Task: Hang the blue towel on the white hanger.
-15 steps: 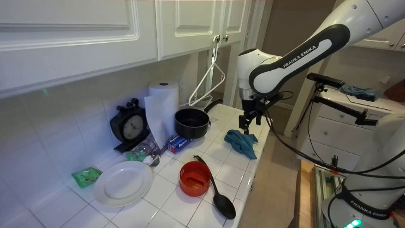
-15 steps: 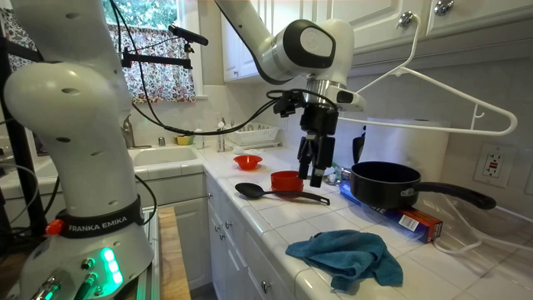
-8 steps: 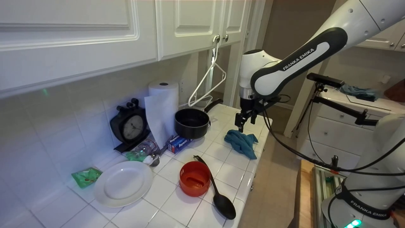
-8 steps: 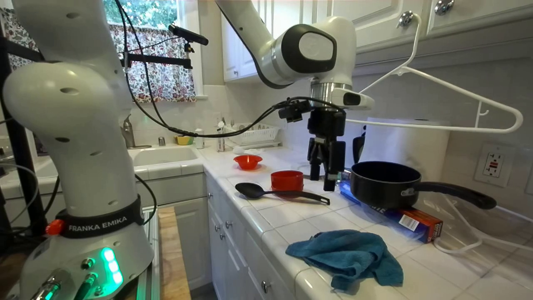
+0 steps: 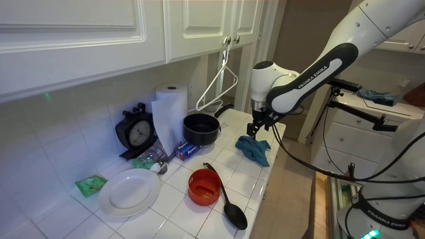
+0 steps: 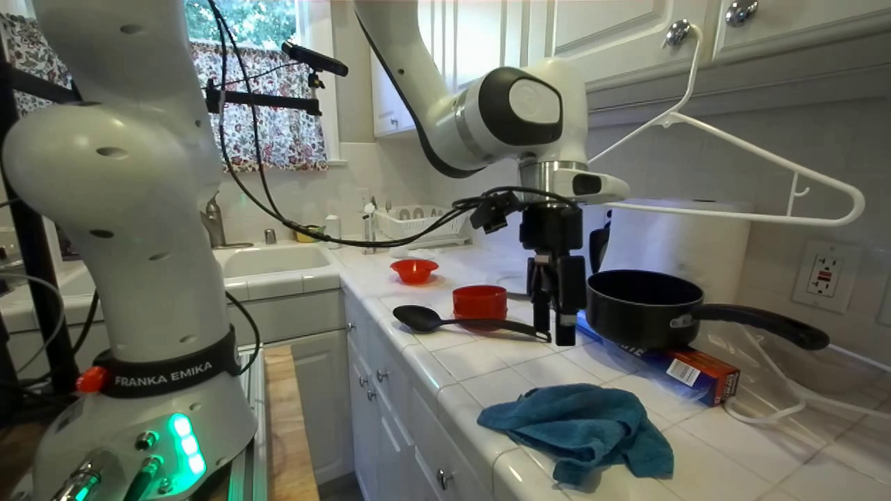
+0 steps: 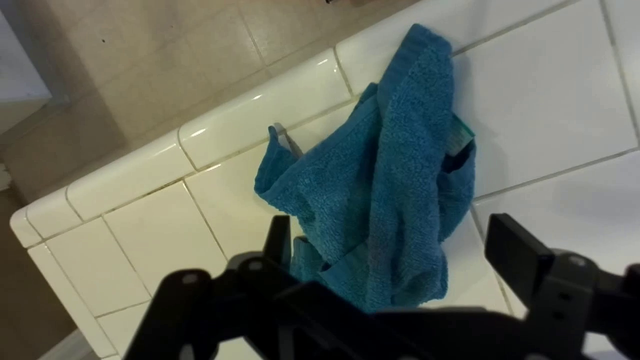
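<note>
While the gripper (image 7: 392, 241) is held above it, fingers (image 6: 572, 296) spread wide, the blue towel (image 7: 400, 175) is seen crumpled on the counter (image 5: 245, 182); the white hanger (image 6: 738, 142) is hung from a cabinet knob (image 6: 676, 33).

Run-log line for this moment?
Blue cloth towel: crumpled on tiled counter; white triangular hanger: hooked on cabinet knob; black tool: open above towel

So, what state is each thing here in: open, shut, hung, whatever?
Teal-blue terry towel: crumpled, not hung
White triangular plastic hanger: hooked on a round metal knob, bare
Black two-fingered end effector: open, holding nothing
White panelled cabinet door: shut
Round black saucepan: upright, lidless
Red cylindrical cup: upright
Long black spoon: lying down
White paper-towel roll: upright, partly unrolled
</note>
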Controlling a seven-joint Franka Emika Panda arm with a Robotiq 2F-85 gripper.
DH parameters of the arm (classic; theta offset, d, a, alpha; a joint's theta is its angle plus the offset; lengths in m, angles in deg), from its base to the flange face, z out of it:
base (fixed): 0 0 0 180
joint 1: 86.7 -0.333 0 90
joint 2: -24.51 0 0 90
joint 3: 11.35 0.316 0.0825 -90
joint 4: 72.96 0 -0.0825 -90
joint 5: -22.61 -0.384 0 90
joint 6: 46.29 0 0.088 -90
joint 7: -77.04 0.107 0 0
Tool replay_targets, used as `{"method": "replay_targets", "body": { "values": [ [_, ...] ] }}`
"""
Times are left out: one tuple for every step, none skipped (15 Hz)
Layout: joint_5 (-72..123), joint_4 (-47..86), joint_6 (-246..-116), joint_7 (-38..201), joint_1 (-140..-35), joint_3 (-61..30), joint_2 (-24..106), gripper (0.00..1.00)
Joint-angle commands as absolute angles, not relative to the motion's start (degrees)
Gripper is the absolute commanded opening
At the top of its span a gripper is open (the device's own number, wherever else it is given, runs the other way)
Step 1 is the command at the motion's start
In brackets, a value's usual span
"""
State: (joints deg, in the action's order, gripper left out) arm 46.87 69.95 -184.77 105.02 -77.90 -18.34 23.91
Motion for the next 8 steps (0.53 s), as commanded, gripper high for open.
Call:
{"method": "replay_targets", "body": {
  "values": [
    [50.79, 71.36, -190.37, 110.14, -77.38, -19.73, 26.88, 1.00],
    [50.34, 72.15, -193.81, 110.00, -77.27, -20.38, 27.36, 1.00],
    [50.59, 72.79, -198.02, 110.14, -77.11, -21.13, 28.02, 1.00],
    [48.11, 73.27, -200.98, 108.15, -77.04, -21.62, 28.59, 1.00],
    [47.44, 73.62, -203.28, 107.54, -77.15, -22.11, 29.22, 1.00],
    [46.50, 73.93, -205.10, 106.74, -77.24, -22.50, 29.98, 1.00],
    [43.83, 74.28, -205.85, 104.03, -77.24, -22.45, 30.53, 1.00],
    [41.42, 74.64, -206.30, 101.88, -77.28, -22.32, 30.97, 1.00]
  ]
}}
